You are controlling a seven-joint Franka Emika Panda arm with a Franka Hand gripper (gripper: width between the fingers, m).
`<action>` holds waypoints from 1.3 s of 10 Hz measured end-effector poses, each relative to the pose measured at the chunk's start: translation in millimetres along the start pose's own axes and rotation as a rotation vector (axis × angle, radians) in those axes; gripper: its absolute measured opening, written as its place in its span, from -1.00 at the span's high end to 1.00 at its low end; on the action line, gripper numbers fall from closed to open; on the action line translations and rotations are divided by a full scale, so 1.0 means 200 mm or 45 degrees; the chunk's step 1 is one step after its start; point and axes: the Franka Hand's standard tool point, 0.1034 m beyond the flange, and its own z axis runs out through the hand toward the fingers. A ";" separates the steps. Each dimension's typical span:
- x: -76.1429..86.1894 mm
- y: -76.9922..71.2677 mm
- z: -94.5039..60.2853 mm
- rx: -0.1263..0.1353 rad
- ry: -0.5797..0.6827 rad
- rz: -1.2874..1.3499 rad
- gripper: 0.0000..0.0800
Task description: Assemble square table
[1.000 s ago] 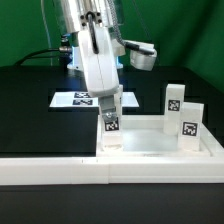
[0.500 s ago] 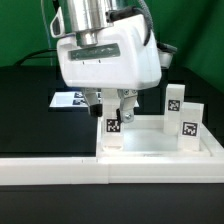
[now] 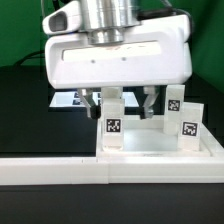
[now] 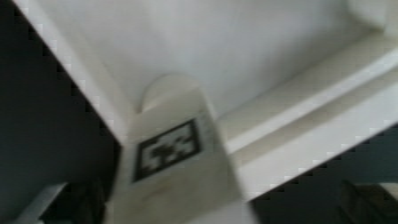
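The square table's white slab (image 3: 160, 146) lies flat behind the front wall. One white tagged leg (image 3: 112, 122) stands upright at the slab's near corner, on the exterior view's left. Two more tagged legs (image 3: 175, 100) (image 3: 188, 122) stand at its right side. My gripper (image 3: 123, 104) hangs just above the slab, open. Its dark fingers (image 3: 97, 103) straddle the top of the upright leg with a gap on the right side only. In the wrist view the leg (image 4: 175, 150) with its tag rises between the gripper (image 4: 210, 206) fingers over the slab's rim (image 4: 302, 120).
The long white barrier wall (image 3: 100, 170) runs along the front of the slab. The marker board (image 3: 68, 100) lies on the black table behind, partly hidden by my hand. A green backdrop stands at the back.
My hand has turned about its vertical axis above the upright leg, from side-on to broad face forward. The fingers now show spread apart. The leg stays in place.
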 end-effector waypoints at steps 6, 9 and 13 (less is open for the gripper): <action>0.00 0.01 0.02 -0.008 -0.022 0.112 0.26; 0.02 0.04 0.03 -0.009 -0.033 0.726 0.27; 0.00 0.01 0.04 0.030 -0.151 1.554 0.27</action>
